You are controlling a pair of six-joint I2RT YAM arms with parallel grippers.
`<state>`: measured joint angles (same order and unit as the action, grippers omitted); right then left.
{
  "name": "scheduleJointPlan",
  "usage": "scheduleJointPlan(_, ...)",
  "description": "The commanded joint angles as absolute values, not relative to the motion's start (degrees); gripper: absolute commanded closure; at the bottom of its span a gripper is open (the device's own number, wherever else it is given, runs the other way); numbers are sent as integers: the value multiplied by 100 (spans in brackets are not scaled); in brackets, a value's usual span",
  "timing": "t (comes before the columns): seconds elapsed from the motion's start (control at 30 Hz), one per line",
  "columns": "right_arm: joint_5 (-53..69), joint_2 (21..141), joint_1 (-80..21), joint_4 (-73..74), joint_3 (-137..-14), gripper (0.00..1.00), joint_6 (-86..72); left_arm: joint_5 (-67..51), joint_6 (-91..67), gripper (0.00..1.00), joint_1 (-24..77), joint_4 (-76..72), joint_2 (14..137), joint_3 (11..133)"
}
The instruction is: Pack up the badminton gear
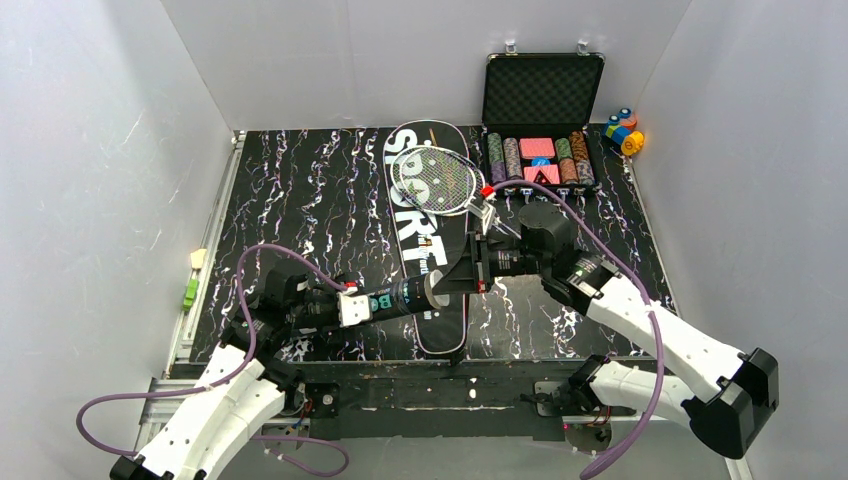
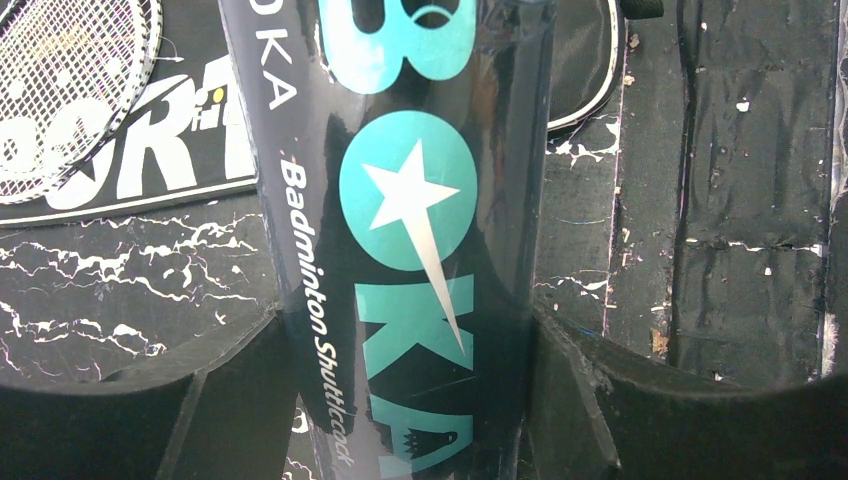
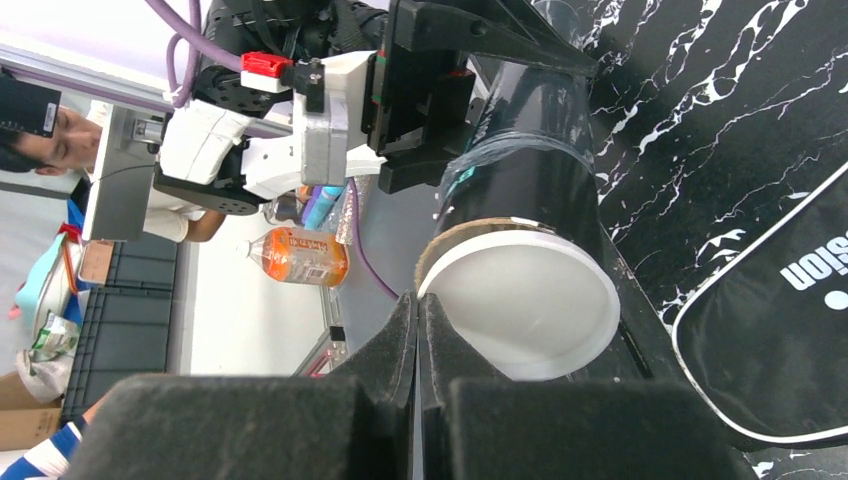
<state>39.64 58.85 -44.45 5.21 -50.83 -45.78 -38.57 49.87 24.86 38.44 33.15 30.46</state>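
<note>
The long black tube (image 1: 405, 296) hangs level over the table's front, with my left gripper (image 1: 378, 302) shut around it. In the left wrist view the tube (image 2: 400, 230) with teal lettering fills the gap between both fingers (image 2: 640, 410). Its round white lid (image 3: 520, 305) sits on the end facing my right gripper (image 3: 418, 305), which is shut, fingertips against the lid's rim. The black "SPORT" bag (image 1: 415, 205) lies flat under the tube. Rackets (image 1: 437, 180) rest on the bag's wide end. No shuttlecocks show.
An open black case of poker chips (image 1: 540, 140) stands at the back right, with small coloured blocks (image 1: 625, 130) beside it. White walls close in the sides and back. The table's front rail (image 1: 430, 375) runs between the arm bases.
</note>
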Motion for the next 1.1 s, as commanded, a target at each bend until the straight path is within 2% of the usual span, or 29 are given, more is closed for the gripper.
scheduleJointPlan(0.0, 4056, 5865, -4481, 201, -4973, 99, -4578, -4078, 4911, 89, 2470, 3700, 3251, 3183)
scheduleJointPlan(0.47, 4522, 5810, -4482, -810, -4630, 99, -4883, -4096, 4896, 89, 2470, 3697, 3269, 3213)
scheduleJointPlan(1.07, 4301, 5845, -4482, -532, -4561, 99, -4609, -4118, 4875, 89, 2470, 3700, 3247, 3232)
